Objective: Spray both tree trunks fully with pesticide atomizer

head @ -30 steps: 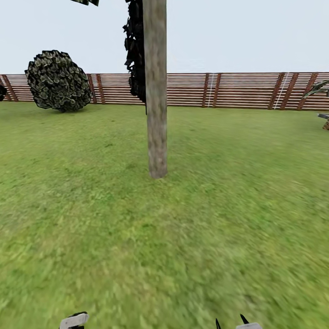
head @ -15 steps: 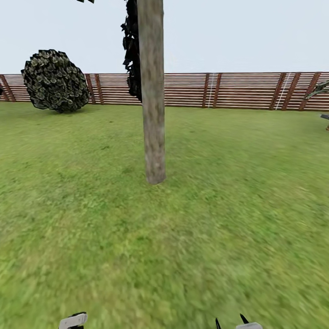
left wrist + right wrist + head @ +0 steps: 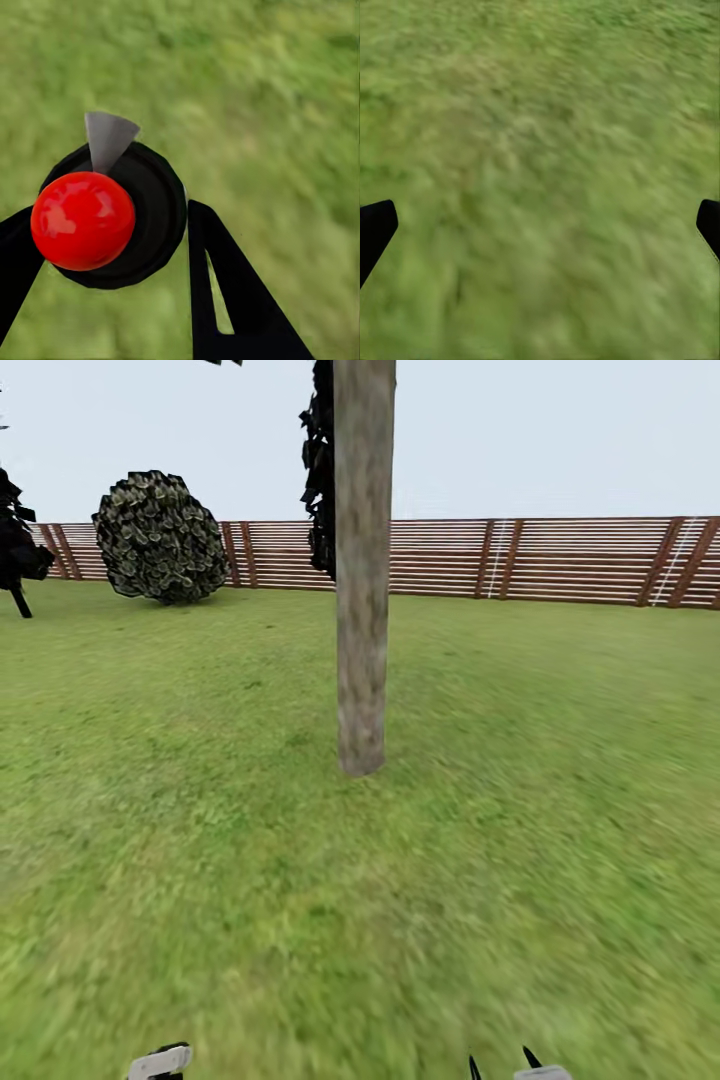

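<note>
Round leafy bush [image 3: 160, 538] by fence; black narrow tree [image 3: 18, 550] far left.

grass [image 3: 200, 880] green | tree trunk [image 3: 362, 610] spotty grey-brown | fence [image 3: 580, 560] brown stripes | atomizer [image 3: 112, 217] black, red ball top | bush [image 3: 160, 538] dark green

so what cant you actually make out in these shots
- Tree trunk, head view: its crown is cut off by the top edge.
- Atomizer, left wrist view: red cap and black top show between the left gripper fingers; its body is hidden beneath them.
- Right gripper, right wrist view: fingertips at the edges, rest cut off; grass blurred.
</note>
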`<state>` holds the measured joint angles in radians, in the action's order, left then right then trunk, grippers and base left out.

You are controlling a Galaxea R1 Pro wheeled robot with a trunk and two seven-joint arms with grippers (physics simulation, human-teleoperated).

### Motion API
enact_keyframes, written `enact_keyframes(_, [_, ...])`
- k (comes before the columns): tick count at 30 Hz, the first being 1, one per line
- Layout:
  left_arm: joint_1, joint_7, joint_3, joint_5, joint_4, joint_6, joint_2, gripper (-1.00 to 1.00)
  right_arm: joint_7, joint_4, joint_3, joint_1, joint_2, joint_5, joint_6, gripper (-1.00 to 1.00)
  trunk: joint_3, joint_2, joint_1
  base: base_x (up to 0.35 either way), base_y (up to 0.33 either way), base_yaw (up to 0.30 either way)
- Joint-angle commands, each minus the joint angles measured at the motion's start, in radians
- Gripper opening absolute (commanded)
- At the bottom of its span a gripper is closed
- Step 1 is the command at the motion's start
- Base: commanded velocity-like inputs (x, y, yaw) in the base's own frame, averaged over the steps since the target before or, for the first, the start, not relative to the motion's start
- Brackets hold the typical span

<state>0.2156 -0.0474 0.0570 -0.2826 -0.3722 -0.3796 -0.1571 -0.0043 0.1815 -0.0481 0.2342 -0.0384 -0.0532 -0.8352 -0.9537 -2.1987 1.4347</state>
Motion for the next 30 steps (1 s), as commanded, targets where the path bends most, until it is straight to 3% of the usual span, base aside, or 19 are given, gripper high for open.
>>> enact_keyframes(1, [0.001,-0.003,0.006,-0.012,0.001,-0.004,-0.001,-1.00,0.000,-0.001,-0.004,0.000,-0.001,0.001,-0.002,1.00,-0.001,0.000,0.000,0.340,-0.075,0.033])
enact_keyframes(30, [0.001,-0.003,0.006,-0.012,0.001,-0.004,0.001,-1.00,0.001,-0.002,-0.004,0.000,-0.001,-0.004,-0.002,1.00,-0.001,0.000,0.000,0.340,-0.007,0.002])
